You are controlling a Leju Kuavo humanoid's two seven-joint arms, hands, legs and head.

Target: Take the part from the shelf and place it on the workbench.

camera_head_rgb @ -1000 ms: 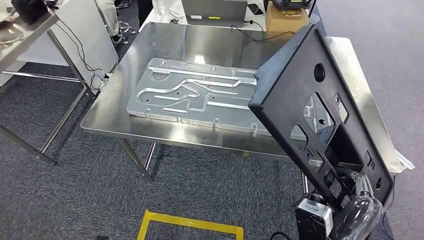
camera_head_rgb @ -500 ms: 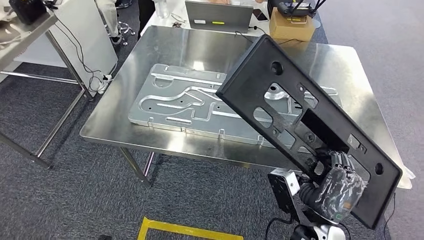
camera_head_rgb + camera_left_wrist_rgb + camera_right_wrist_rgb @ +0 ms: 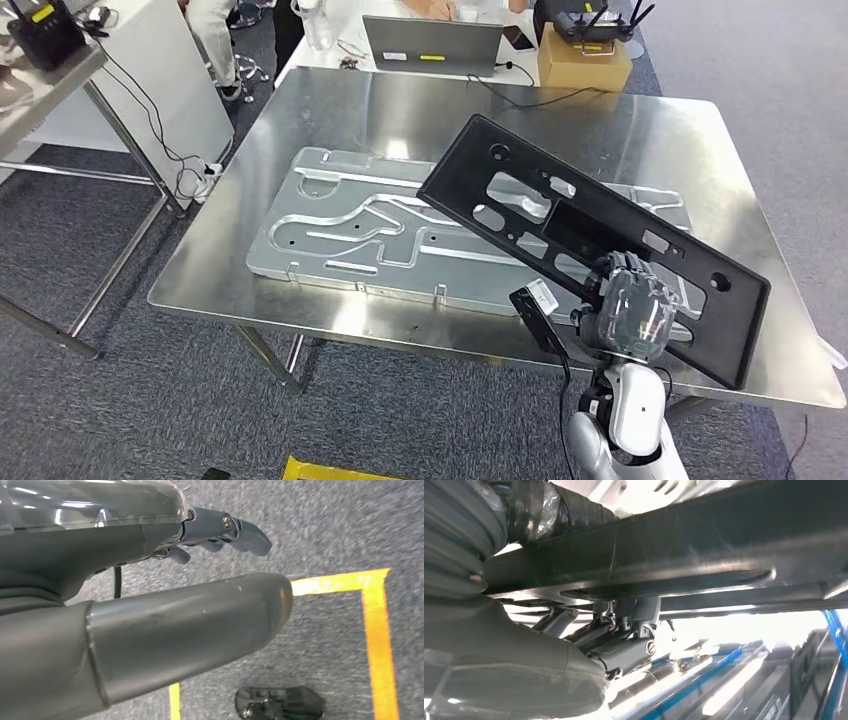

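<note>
The right hand (image 3: 632, 312) grips the black part (image 3: 590, 235) by its near long edge, fingers closed around that rim, and holds it tilted above the desk (image 3: 400, 90), over the right end of the grey metal plate (image 3: 370, 215). Held at one edge alone, the long panel could swing or slip as it lowers, and its far corner could strike the plate first. The left hand (image 3: 150, 580) hangs over the floor, fingers apart, holding nothing.
</note>
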